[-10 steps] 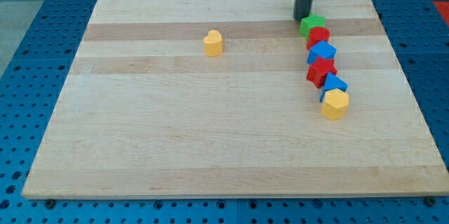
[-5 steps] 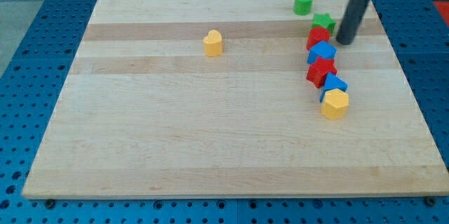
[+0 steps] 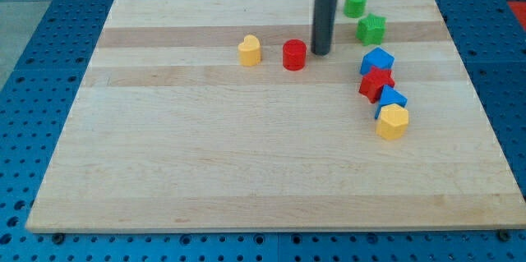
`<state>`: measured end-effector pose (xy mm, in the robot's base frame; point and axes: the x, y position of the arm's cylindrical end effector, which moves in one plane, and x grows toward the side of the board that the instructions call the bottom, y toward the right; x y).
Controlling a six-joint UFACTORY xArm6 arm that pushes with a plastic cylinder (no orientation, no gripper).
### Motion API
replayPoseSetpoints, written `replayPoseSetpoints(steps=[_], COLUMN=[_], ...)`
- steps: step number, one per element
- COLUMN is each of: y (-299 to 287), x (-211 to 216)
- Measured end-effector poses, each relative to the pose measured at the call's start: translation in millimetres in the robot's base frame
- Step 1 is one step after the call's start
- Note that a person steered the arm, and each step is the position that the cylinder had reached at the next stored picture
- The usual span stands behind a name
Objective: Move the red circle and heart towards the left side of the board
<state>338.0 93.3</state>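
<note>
The red circle (image 3: 294, 54) sits on the wooden board (image 3: 246, 155) in its upper middle. The yellow heart (image 3: 249, 50) lies a short way to its left. My tip (image 3: 320, 52) is just to the right of the red circle, close to it or touching it. The rod rises straight up from there to the view's top.
At the upper right are a green circle (image 3: 355, 2) and a green star (image 3: 371, 28). Below them runs a chain: a blue block (image 3: 376, 61), a red star (image 3: 376, 82), a blue block (image 3: 391, 100) and a yellow hexagon (image 3: 393, 121).
My tip swept left from the right of the chain. The red circle left the chain and moved left to near the yellow heart. The green star shifted slightly.
</note>
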Motion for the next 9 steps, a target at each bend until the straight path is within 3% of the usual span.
replayPoseSetpoints(steps=[1,2,7,8,9], y=[24,8,-119,-116,-73], x=[16,26,-1,-1,-2])
